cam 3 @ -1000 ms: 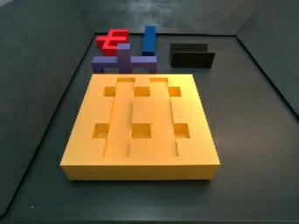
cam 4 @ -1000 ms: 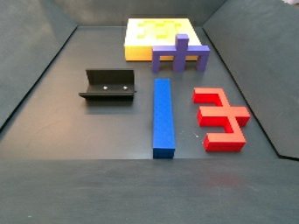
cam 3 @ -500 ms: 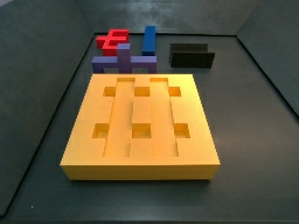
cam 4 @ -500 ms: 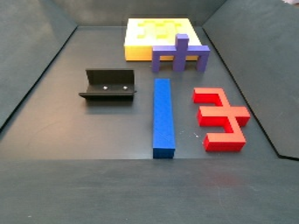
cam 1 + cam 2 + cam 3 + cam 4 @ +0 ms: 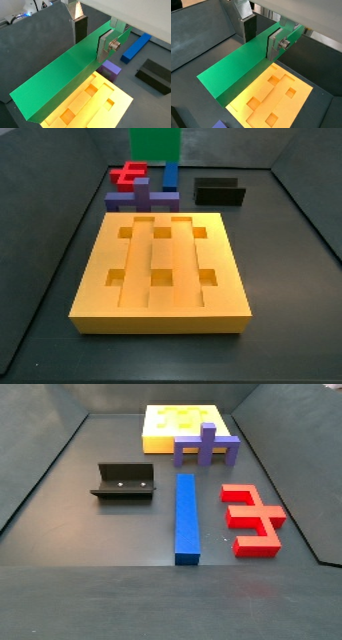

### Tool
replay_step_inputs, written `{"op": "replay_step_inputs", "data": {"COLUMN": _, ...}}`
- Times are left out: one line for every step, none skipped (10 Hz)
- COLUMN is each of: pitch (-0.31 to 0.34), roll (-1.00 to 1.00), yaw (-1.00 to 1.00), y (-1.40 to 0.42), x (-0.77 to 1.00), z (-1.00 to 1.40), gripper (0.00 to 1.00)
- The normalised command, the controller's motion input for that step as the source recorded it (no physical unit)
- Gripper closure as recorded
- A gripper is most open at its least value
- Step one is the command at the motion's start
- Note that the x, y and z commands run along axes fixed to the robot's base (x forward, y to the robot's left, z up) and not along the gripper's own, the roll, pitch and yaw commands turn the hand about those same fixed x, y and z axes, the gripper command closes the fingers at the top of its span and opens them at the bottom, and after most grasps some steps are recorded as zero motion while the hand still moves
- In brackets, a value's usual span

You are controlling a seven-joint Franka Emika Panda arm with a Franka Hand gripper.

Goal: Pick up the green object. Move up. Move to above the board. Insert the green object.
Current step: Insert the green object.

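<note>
The green object (image 5: 63,75) is a long flat green bar held between my gripper (image 5: 92,35) fingers, and it hangs high above the floor. It shows the same way in both wrist views (image 5: 241,67), with the gripper (image 5: 260,35) shut on it. The orange-yellow board (image 5: 93,102) with square holes lies below the bar's lower end and also shows in a wrist view (image 5: 274,97). In a side view only the bar's lower end (image 5: 155,142) shows at the top edge, beyond the board (image 5: 160,268). The gripper itself is out of both side views.
A purple block (image 5: 140,198), a blue bar (image 5: 171,173) and a red block (image 5: 130,172) lie behind the board. The black fixture (image 5: 219,192) stands beside them. In a side view the blue bar (image 5: 186,519), red block (image 5: 254,519) and fixture (image 5: 126,482) sit apart on the floor.
The green bar's lower end has come into a side view at the top edge, where nothing showed before. The pieces on the floor have not moved.
</note>
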Motion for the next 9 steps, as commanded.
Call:
{"op": "replay_step_inputs", "data": {"pitch": -0.067, "roll": 0.04, "yaw": 0.02, "y": -0.21, "x": -0.41, "z": -1.00, "gripper": 1.00}}
{"op": "replay_step_inputs", "data": {"pitch": -0.001, "roll": 0.09, "yaw": 0.01, "y": -0.29, "x": -0.34, "z": -1.00, "gripper": 1.00}}
{"op": "replay_step_inputs", "data": {"pitch": 0.000, "roll": 0.10, "yaw": 0.03, "y": -0.30, "x": -0.33, "z": -1.00, "gripper": 1.00}}
{"op": "replay_step_inputs", "data": {"pitch": 0.000, "roll": 0.12, "yaw": 0.11, "y": -0.33, "x": -0.31, "z": -1.00, "gripper": 1.00}}
{"op": "replay_step_inputs", "data": {"pitch": 0.000, "roll": 0.07, "yaw": 0.12, "y": -0.30, "x": -0.17, "z": -1.00, "gripper": 1.00}}
{"op": "replay_step_inputs", "data": {"pitch": 0.000, "roll": 0.00, "yaw": 0.23, "y": -0.10, "x": 0.00, "z": -1.00, "gripper": 1.00}}
{"op": "replay_step_inputs", "data": {"pitch": 0.000, "roll": 0.00, "yaw": 0.30, "y": 0.01, "x": 0.20, "z": -1.00, "gripper": 1.00}}
{"op": "replay_step_inputs", "data": {"pitch": 0.000, "roll": 0.00, "yaw": 0.26, "y": 0.06, "x": 0.15, "z": -1.00, "gripper": 1.00}}
{"op": "replay_step_inputs", "data": {"pitch": -0.016, "roll": 0.00, "yaw": 0.22, "y": 0.04, "x": 0.00, "z": -1.00, "gripper": 1.00}}
